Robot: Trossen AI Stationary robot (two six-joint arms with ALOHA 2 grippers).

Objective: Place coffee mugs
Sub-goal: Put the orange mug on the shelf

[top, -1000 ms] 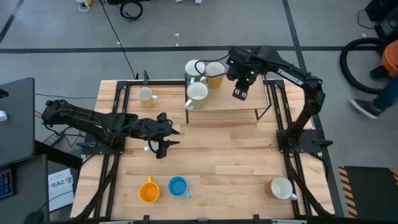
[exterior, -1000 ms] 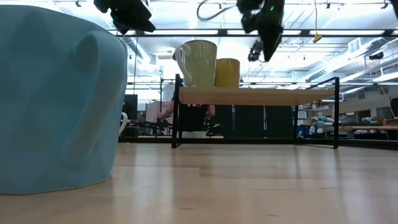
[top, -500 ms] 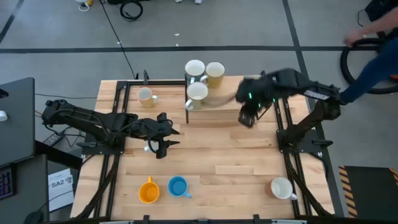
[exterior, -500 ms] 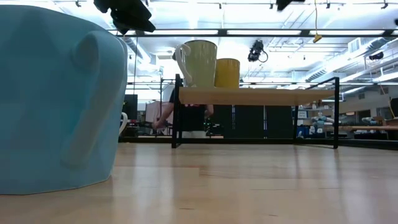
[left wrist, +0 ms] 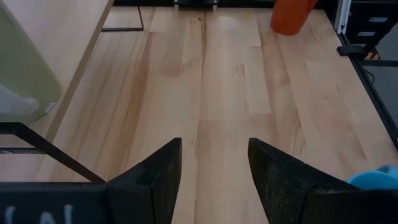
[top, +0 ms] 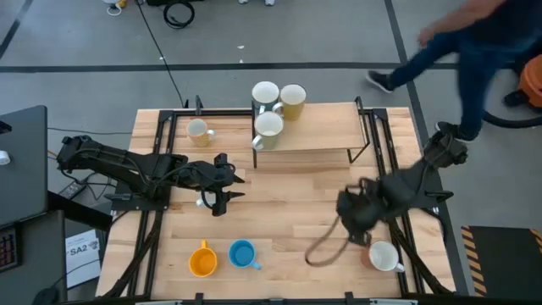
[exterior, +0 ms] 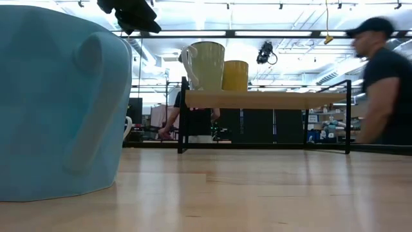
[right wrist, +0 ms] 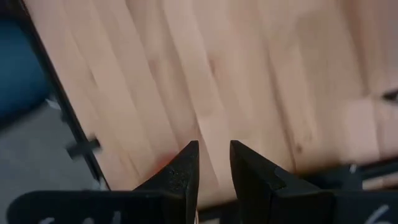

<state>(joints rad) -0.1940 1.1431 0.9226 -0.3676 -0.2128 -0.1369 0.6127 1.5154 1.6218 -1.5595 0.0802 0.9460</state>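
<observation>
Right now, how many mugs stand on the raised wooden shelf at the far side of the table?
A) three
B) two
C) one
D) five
A: the high view shows three mugs clustered at the left end of the shelf: a white mug, a yellowish mug and another white mug.

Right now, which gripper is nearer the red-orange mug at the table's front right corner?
Right. The right gripper hovers just beside the red-orange ceramic mug; the left gripper waits across the table, left of centre.

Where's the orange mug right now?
In the high view, the orange mug stands near the table's front edge on the left side, right beside the blue mug.
</observation>
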